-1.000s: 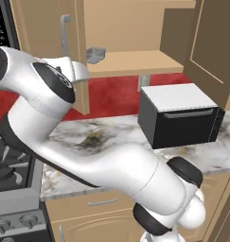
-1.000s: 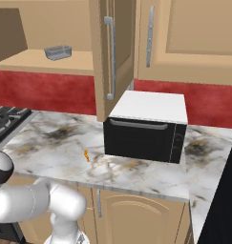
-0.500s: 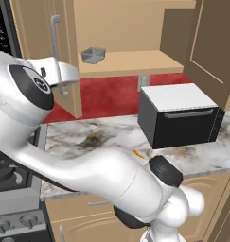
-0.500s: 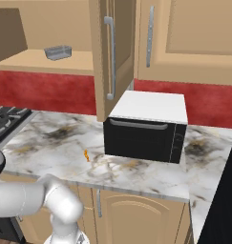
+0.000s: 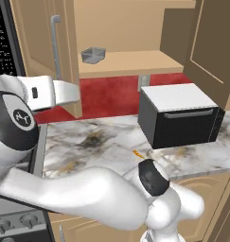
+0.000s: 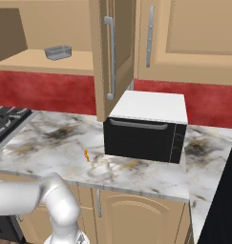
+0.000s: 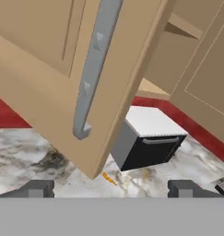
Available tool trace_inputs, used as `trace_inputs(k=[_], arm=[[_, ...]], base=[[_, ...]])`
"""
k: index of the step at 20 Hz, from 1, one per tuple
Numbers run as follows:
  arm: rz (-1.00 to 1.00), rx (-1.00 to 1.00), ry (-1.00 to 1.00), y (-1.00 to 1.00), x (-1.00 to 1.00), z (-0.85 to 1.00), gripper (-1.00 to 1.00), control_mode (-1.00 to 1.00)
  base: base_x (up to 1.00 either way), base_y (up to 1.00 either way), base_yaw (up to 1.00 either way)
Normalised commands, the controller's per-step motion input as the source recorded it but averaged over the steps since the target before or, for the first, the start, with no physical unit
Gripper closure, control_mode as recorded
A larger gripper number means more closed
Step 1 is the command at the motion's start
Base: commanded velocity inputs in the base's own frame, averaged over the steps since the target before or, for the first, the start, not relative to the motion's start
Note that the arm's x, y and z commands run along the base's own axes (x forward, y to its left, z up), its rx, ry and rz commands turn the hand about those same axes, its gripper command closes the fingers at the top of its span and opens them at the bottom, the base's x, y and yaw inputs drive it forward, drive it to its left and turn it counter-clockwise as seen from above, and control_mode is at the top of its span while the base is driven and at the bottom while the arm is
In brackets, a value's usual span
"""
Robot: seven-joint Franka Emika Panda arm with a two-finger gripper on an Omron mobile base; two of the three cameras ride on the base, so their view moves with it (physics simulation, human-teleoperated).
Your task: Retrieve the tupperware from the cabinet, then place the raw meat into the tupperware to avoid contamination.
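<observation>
Orange raw meat [image 6: 86,155] sliver lies diagonally on counter [image 6: 50,143].

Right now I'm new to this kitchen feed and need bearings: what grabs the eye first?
The wide light-tan wooden wall cabinet stands open, with the small translucent grey tupperware tray on its shelf. Below, a black box appliance with a white top sits on the marbled counter, and a tiny orange-red sliver of raw meat lies to its left.
</observation>
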Motion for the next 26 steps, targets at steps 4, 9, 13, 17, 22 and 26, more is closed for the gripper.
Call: trace_inputs(k=[4, 9, 13, 17, 22, 26], arm=[[-0.18, 0.08, 0.14, -0.41, -0.59, 0.01, -1.00, -1.00], [-0.20, 0.14, 0.23, -0.35, -0.54, 0.06, -1.00, -1.00], [-0.23, 0.13, 0.24, -0.24, -0.50, 0.05, -1.00, -1.00], [-0.21, 0.15, 0.27, -0.24, -0.50, 0.12, -1.00, -1.00], [-0.20, 0.20, 0.25, -0.29, -0.58, 0.21, -1.00, -1.00], [-0.14, 0.26, 0.26, -0.38, -0.71, 0.28, -1.00, -1.00]], base=[[0.00, 0.00, 0.00], [0.00, 0.00, 0.00], [0.00, 0.00, 0.00], [0.00, 0.00, 0.00], [0.00, 0.00, 0.00], [0.00, 0.00, 0.00]])
